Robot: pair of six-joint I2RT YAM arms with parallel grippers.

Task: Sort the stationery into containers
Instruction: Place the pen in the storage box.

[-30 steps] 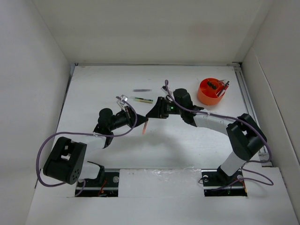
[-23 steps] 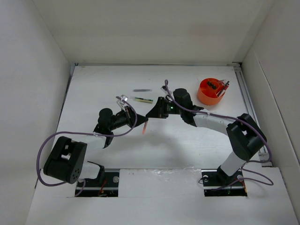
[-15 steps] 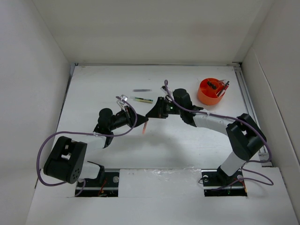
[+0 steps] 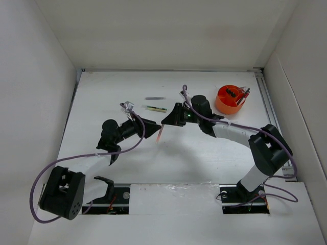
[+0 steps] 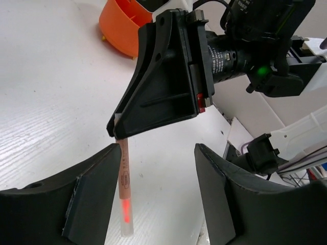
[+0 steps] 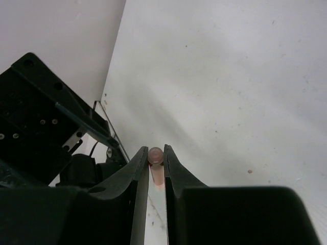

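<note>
1. Looking from above, the top view alone takes in the whole table [image 4: 204, 158]. The orange organiser [image 4: 228, 100] stands near the far right corner with dark and pink items in it. A green-yellow marker [image 4: 155, 108] and a dark grey stick [image 4: 154, 98] lie loose toward the middle of the far edge, well apart from the organiser.
2. Only the left wrist view shows the full length of the pink pen [image 5: 124, 196]. It hangs steeply over the middle of the table.
3. The pen carries small dark print and the right arm's black housing has white lettering, both too small to read.
4. The right gripper [image 6: 156, 171] is clamped on the pen's upper end, which the right wrist view shows pinched between its fingers.
5. The left gripper [image 5: 158, 194] stands with its jaws apart and holds nothing. The pen passes just beside one of its fingers, and contact cannot be told.
</note>
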